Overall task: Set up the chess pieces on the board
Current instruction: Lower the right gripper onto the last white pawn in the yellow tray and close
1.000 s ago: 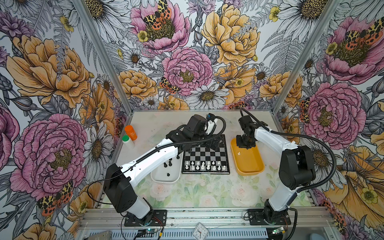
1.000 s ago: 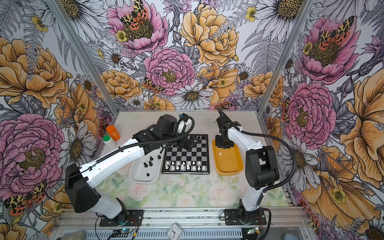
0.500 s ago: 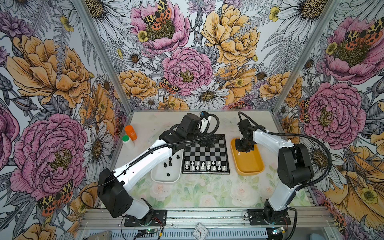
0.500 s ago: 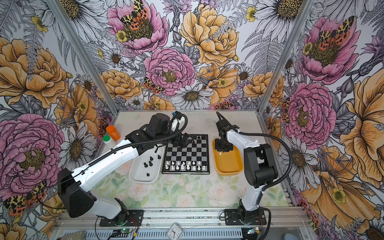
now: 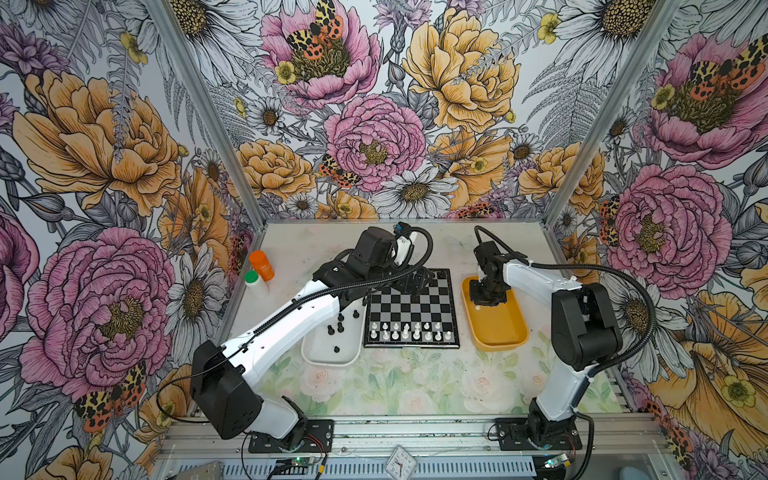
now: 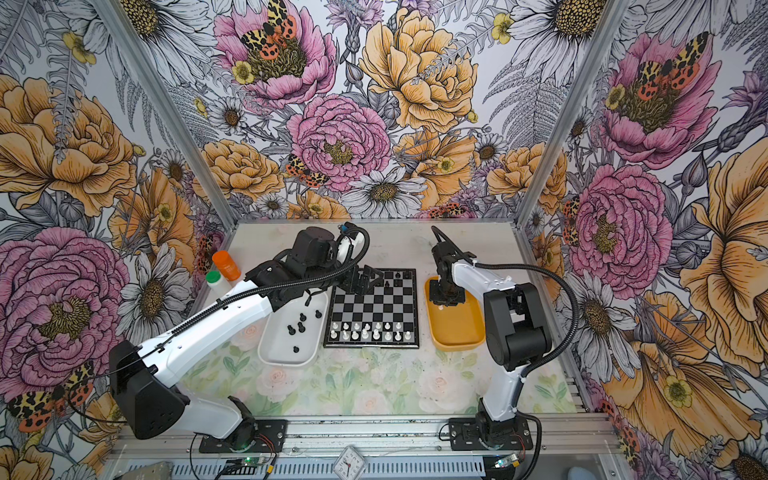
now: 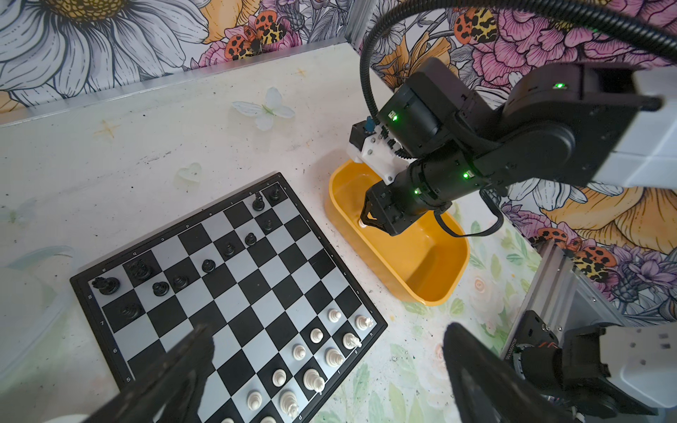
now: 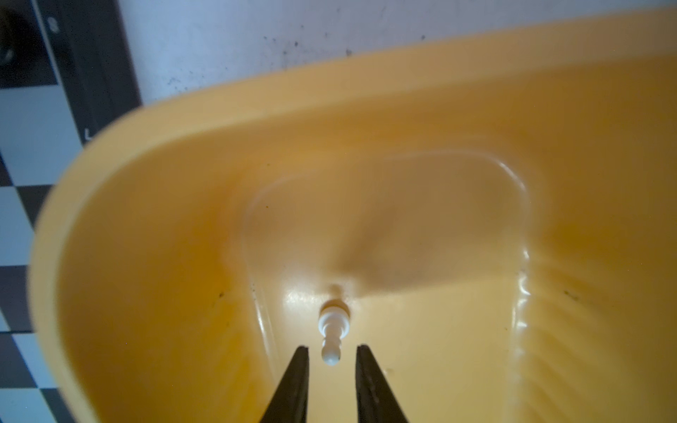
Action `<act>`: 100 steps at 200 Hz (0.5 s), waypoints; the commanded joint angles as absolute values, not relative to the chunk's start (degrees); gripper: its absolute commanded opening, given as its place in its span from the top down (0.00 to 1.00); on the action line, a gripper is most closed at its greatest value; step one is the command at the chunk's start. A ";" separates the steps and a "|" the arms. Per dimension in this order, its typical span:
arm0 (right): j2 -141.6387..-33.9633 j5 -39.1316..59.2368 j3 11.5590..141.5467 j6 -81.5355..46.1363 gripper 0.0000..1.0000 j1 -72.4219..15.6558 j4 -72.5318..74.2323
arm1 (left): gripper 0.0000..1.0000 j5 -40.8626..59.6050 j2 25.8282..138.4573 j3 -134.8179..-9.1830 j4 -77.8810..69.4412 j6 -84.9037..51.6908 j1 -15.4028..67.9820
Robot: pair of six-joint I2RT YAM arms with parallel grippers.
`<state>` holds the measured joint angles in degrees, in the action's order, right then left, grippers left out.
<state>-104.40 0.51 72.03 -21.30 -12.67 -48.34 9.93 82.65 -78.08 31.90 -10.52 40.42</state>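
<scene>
The right gripper point(image 8: 331, 348) is inside the yellow tray point(image 8: 476, 110), jaws parted slightly and gripping nothing, tips flanking the head of a lone white chess piece point(image 8: 332, 318). The piece's long axis runs in line with the jaws, narrow head toward them, broad base away; whether it stands or lies cannot be told. The left gripper point(image 6: 365, 281) hovers over the far left corner of the board point(image 5: 419, 307), jaws spread wide and empty.
</scene>
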 commanded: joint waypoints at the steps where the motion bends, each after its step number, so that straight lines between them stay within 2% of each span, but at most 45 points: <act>1: -105.56 0.92 71.55 -20.45 0.75 -12.13 -47.04 | 0.01 10.44 80.77 -77.43 31.56 -10.98 39.84; 100: -107.28 1.50 72.16 -20.13 0.76 -11.76 -46.52 | 0.01 10.81 80.41 -77.52 31.90 -10.89 38.98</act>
<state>-106.24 0.97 71.72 -20.97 -12.01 -47.37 9.96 82.17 -78.08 31.92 -10.52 39.46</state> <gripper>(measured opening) 0.248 0.989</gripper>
